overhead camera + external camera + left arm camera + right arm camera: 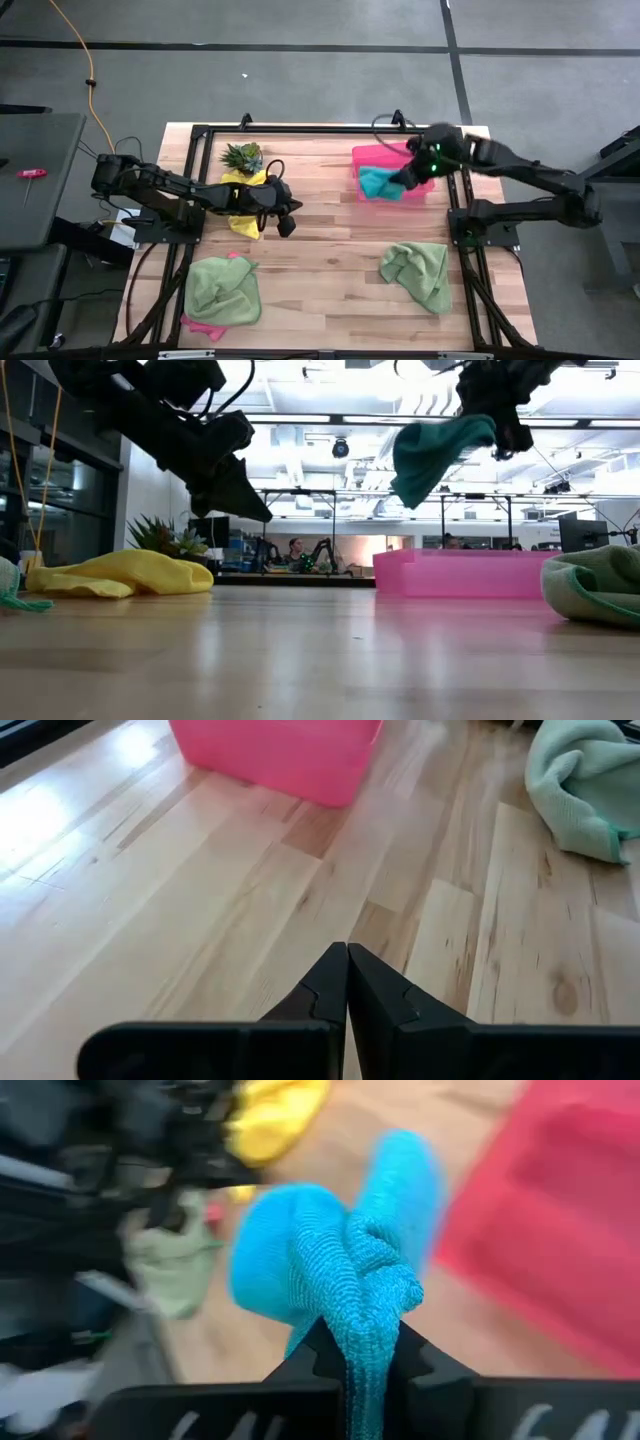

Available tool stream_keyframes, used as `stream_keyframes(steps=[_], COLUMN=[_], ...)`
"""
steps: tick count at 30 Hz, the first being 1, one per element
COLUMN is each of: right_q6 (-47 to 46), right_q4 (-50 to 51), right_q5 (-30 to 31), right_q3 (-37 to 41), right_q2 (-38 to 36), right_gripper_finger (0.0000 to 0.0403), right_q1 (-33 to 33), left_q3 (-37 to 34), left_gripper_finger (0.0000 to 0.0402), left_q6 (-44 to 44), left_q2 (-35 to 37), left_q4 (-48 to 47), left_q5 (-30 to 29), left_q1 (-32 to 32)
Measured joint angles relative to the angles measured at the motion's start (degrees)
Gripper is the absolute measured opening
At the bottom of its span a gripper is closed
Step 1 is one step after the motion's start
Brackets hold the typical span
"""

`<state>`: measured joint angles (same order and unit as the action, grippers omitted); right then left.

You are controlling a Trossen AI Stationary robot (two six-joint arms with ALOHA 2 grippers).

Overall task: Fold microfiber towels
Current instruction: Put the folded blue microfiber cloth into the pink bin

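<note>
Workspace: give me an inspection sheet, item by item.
Surface: wooden table, dry and bare in the middle.
Job's things: teal towel lifted over the pink tray; yellow towel crumpled under the left arm; light green towel bunched at the right; second light green towel lying on a pink towel at the front left.
Clutter: small spiky plant at the back left.
Grippers: right gripper shut on the teal towel; left gripper shut, empty, above the table.
Cables: yellow cable on the floor.
Surroundings: people seated behind the table.
</note>
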<state>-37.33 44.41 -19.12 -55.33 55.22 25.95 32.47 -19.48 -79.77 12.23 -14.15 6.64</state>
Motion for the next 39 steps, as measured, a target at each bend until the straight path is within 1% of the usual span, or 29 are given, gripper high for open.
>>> stream_keyframes(steps=[2, 4, 8, 12, 15, 16, 18, 20, 23, 25, 28, 31, 36, 39], right_q6=[4.84, 9.19, 15.6, 18.04, 17.36, 16.73, 16.86, 18.2, 19.9, 20.27, 18.68, 17.78, 15.05, 13.01], right_q4=[5.33, 7.78, 7.22, 1.72, -6.62, -8.43, -9.65, -7.82, -4.99, -4.99, -6.51, -5.98, -6.4, -9.01], right_q5=[-1.11, -2.47, -8.02, -12.34, -19.59, -20.89, -21.19, -19.96, -12.58, -8.26, -6.52, -1.65, 0.14, 0.76], right_q3=[-2.51, -3.54, -2.16, -1.37, -1.39, -1.7, -2.23, -2.25, -2.25, -2.25, -2.25, -2.25, -2.25, -2.25], right_q2=[2.57, 5.32, 11.35, 18.4, 22.89, 23.99, 26.31, 28.39, 30.51, 31.79, 33.81, 35.97, 38.93, 39.46], right_gripper_finger=[0.0001, 0.0001, 0.0, 0.0, 0.0, 0.0, 0.0, 0.0, 0.0, 0.0, 0.0, 0.0, 0.0, 0.0], right_q1=[4.4, 8.36, 15.94, 21.2, 22.69, 22.89, 23.26, 24.38, 25.68, 26.34, 27.33, 27.4, 26.57, 26.17], left_q3=[0.0, 0.02, 0.03, 0.03, 0.05, 0.06, 0.08, 0.09, 0.09, 0.09, 0.11, 0.11, 0.11, 0.11], left_gripper_finger=[0.0, 0.0, 0.0, 0.0, 0.0, 0.0, 0.0, 0.0, 0.0, 0.0, 0.0, 0.0, 0.0, 0.0], left_q6=[-0.09, -0.78, -1.53, -1.54, -1.51, -1.53, -1.54, -1.54, -1.54, -1.59, -2.48, -2.5, -2.92, -2.92], left_q2=[0.0, 0.0, 0.0, 0.0, 0.0, 0.0, 0.0, 0.0, 0.0, 0.0, 0.0, 0.0, 0.0, 0.0], left_q4=[-0.05, 0.0, -0.02, 0.0, 0.0, 0.0, -0.02, -0.02, 0.0, 0.0, -0.01, 0.0, -0.02, -0.02], left_q5=[0.0, -0.2, -0.42, -0.69, -1.6, -1.68, -1.7, -1.7, -1.74, -2.03, -3.04, -3.21, -3.21, -3.66], left_q1=[-0.1, -0.33, -1.12, -2.03, -2.42, -2.52, -2.54, -2.54, -2.54, -2.54, -2.54, -2.54, -2.54, -2.54])
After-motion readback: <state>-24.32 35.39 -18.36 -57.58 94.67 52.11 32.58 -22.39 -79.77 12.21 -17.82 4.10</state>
